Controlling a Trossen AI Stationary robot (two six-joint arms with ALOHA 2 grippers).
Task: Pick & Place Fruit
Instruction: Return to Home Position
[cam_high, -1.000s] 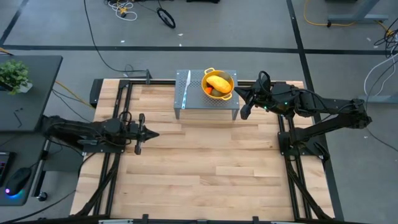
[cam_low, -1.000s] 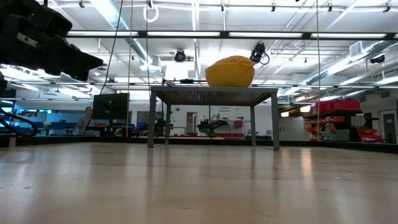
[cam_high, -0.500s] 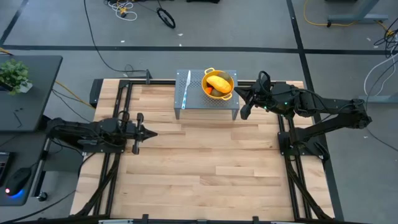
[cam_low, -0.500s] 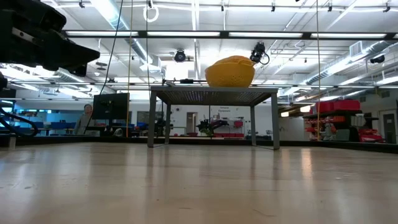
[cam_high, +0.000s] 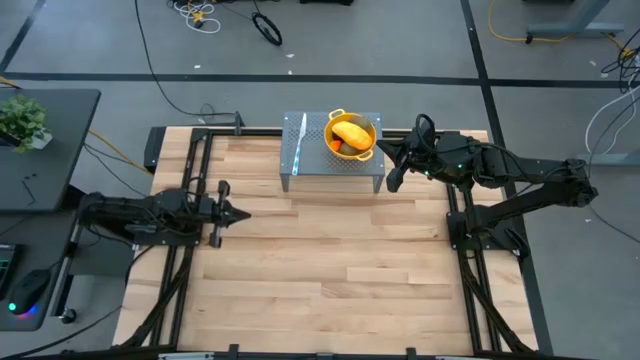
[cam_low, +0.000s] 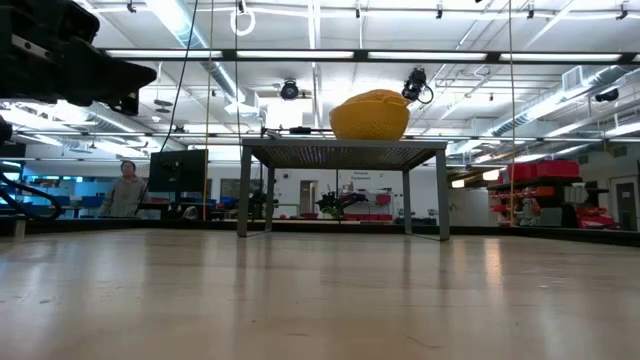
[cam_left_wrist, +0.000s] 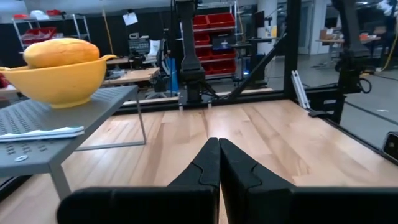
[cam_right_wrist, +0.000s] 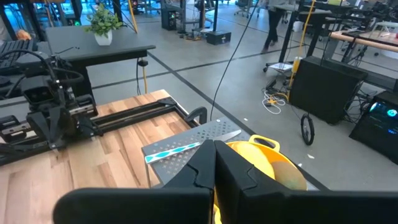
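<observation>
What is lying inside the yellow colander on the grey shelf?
In the colander, a large yellow-orange fruit lies on top; green and orange-red pieces peek out beside it. Anything underneath it is covered.

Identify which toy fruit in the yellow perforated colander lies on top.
The large yellow-orange oblong fruit: it lies across the top of the yellow perforated colander, while small green and orange-red pieces only peek out beneath it.
</observation>
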